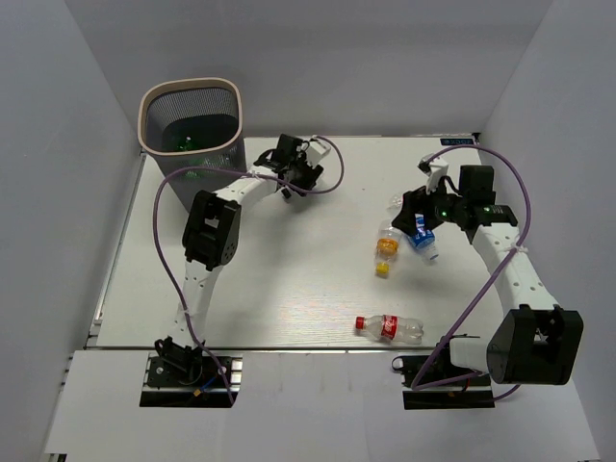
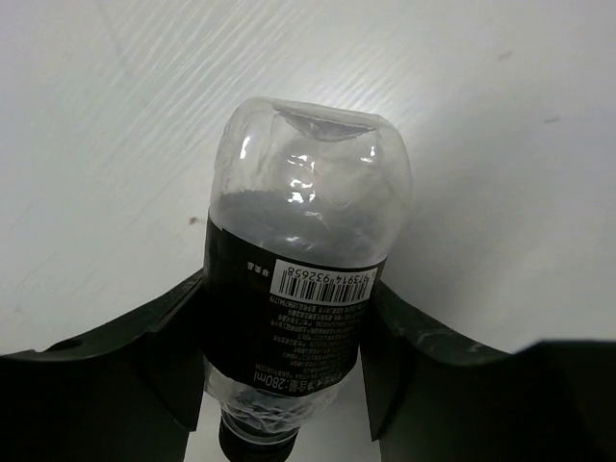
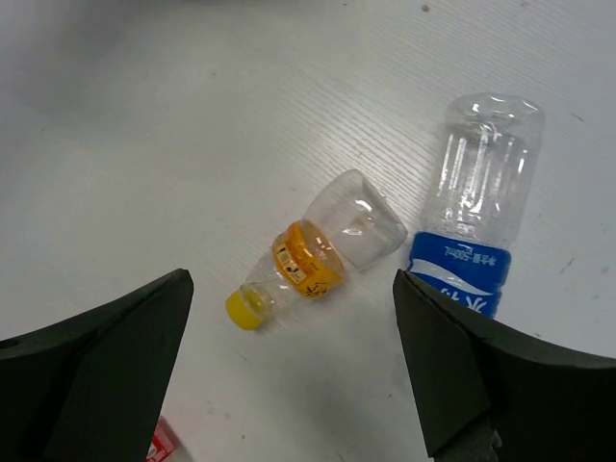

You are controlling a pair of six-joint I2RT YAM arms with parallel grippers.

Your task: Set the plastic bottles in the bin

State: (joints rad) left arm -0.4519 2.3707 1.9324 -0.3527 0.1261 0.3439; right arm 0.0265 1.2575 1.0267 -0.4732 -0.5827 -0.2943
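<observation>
The left gripper is clamped on a clear bottle with a black label, one finger on each side of the label. From overhead it sits just right of the bin, and the bottle is still outside the rim. Something green shows inside the bin. Well to the right of the bin, the right gripper has its fingers spread wide with nothing between them. It is above a crushed orange-labelled bottle with a yellow cap, and a blue-labelled bottle lies just beside that. A red-labelled bottle lies on the table, farthest from the bin, by the near edge.
</observation>
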